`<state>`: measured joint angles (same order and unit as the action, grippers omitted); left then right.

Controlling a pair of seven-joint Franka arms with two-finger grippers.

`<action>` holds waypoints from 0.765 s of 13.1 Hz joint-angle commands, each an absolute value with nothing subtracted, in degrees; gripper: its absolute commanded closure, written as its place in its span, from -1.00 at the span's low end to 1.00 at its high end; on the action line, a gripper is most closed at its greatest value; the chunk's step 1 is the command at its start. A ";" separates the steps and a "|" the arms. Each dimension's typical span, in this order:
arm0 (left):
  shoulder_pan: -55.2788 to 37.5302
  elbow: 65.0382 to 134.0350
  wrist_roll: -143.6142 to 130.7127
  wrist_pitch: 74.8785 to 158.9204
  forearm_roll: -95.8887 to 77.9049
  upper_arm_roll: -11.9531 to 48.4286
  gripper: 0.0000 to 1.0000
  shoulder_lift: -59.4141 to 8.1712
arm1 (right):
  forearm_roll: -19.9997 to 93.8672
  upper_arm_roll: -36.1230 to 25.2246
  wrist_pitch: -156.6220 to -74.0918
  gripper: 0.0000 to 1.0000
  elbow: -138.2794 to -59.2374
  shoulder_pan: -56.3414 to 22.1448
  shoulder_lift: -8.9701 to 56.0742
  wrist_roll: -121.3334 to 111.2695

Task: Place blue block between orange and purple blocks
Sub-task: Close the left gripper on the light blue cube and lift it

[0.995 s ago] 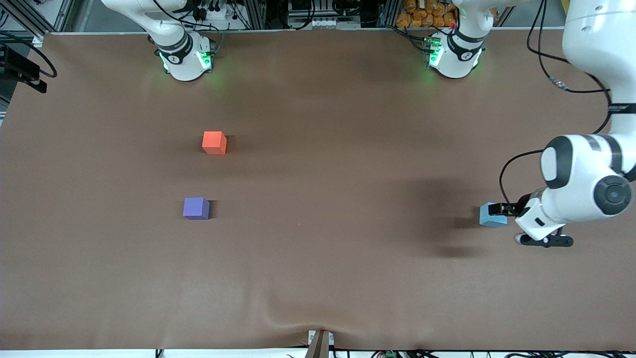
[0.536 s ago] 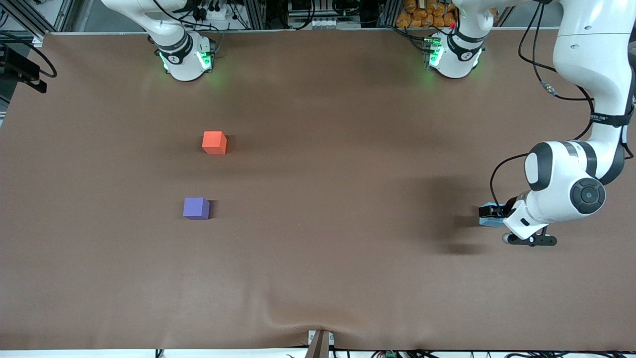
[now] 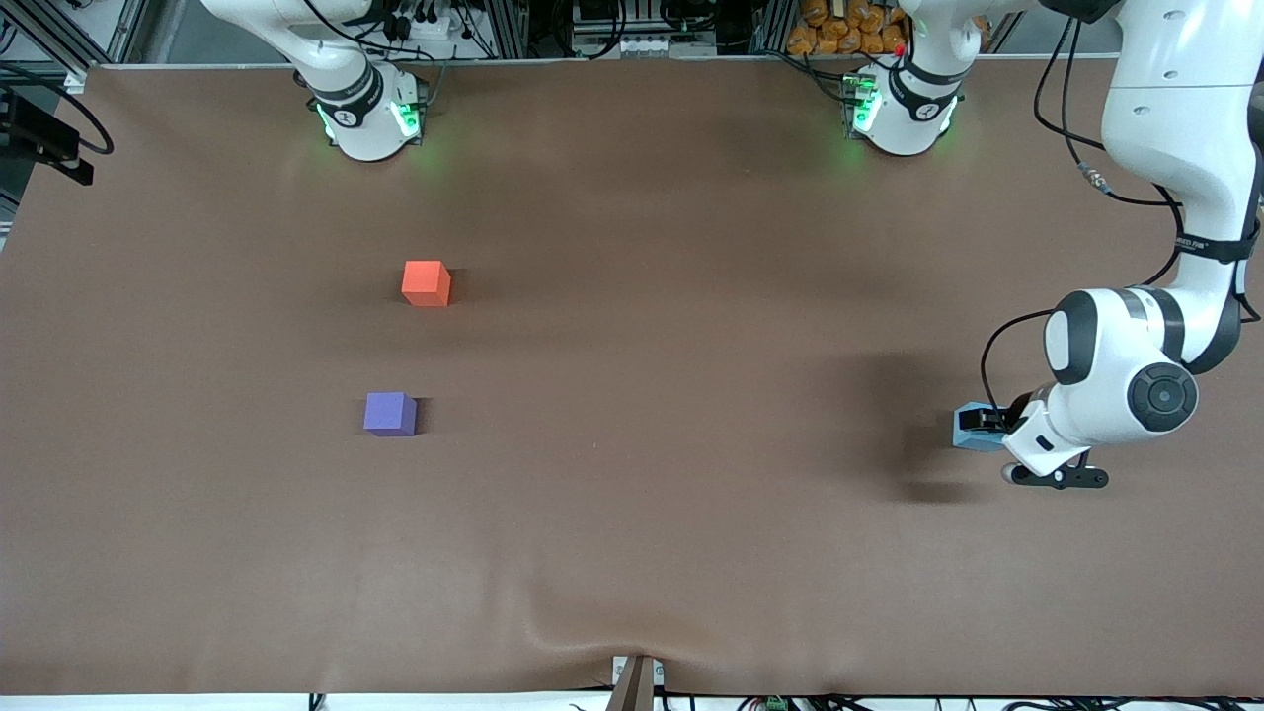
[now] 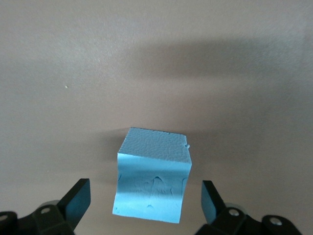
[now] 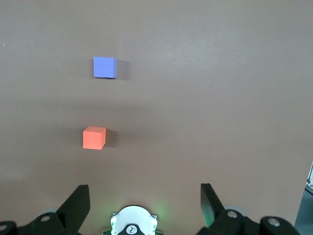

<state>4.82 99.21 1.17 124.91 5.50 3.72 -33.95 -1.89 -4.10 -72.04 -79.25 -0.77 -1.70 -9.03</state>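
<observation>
The small sky-blue foam cube sits on the brown bench toward the left arm's end, between the wide-open fingers of the left end effector, ungripped. It looks light and slightly squashy; flat opposite faces suit best. The right end effector waits open, high over its base.

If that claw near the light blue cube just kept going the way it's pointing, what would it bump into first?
Most likely the blue block: the left gripper is open with the cube sitting between its fingers, apart from both. Past the cube lies only the table.
</observation>
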 commanded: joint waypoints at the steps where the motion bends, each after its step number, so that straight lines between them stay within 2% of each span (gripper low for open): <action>1: 5.19 99.05 1.49 126.38 6.68 4.13 -1.00 -35.41 | -1.76 -4.04 -71.10 -1.00 -78.13 -0.70 -1.23 -8.96; 7: 4.31 99.14 1.41 129.55 7.56 4.13 -1.00 -38.67 | -1.76 -4.04 -71.10 -1.00 -78.13 -0.70 -1.23 -8.96; 8: 4.22 99.14 0.97 129.55 7.56 4.13 -0.56 -39.11 | -1.76 -4.04 -71.10 -1.00 -78.13 -0.70 -1.23 -8.96; 9: 4.31 99.14 0.79 129.55 7.56 4.13 0.14 -39.02 | -1.76 -4.04 -71.10 -1.00 -78.13 -0.70 -1.23 -8.96; 10: 4.39 99.14 1.14 129.38 7.56 4.13 0.42 -38.68 | -1.76 -4.04 -71.10 -1.00 -78.13 -0.70 -1.23 -8.96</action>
